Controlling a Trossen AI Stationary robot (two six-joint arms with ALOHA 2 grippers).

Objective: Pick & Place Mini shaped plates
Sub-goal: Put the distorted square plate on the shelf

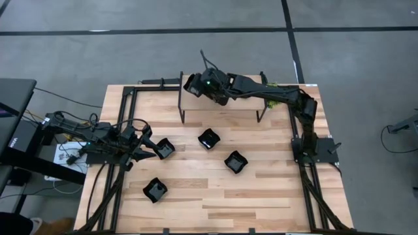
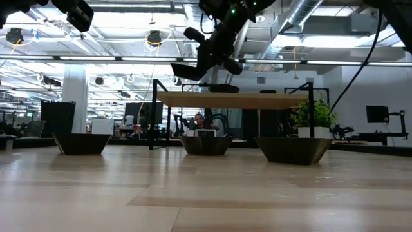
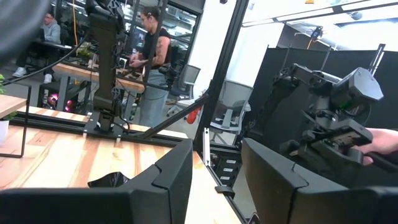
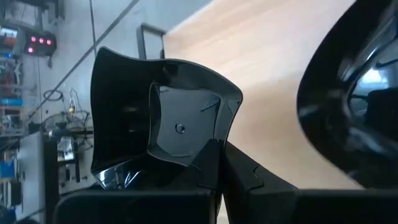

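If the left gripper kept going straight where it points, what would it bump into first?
The left gripper, open, points toward the table's middle. It would bump into none of the plates; it points about level, well above them.

A low wooden shelf point(image 1: 228, 108) on thin black legs stands on the pale plank table point(image 1: 215, 196), just below the right gripper point(image 1: 194, 85). A green potted plant point(image 2: 313, 116) sits off to that gripper's side, near the shelf's end. Far beyond, possibly a seated person point(image 2: 199, 121).
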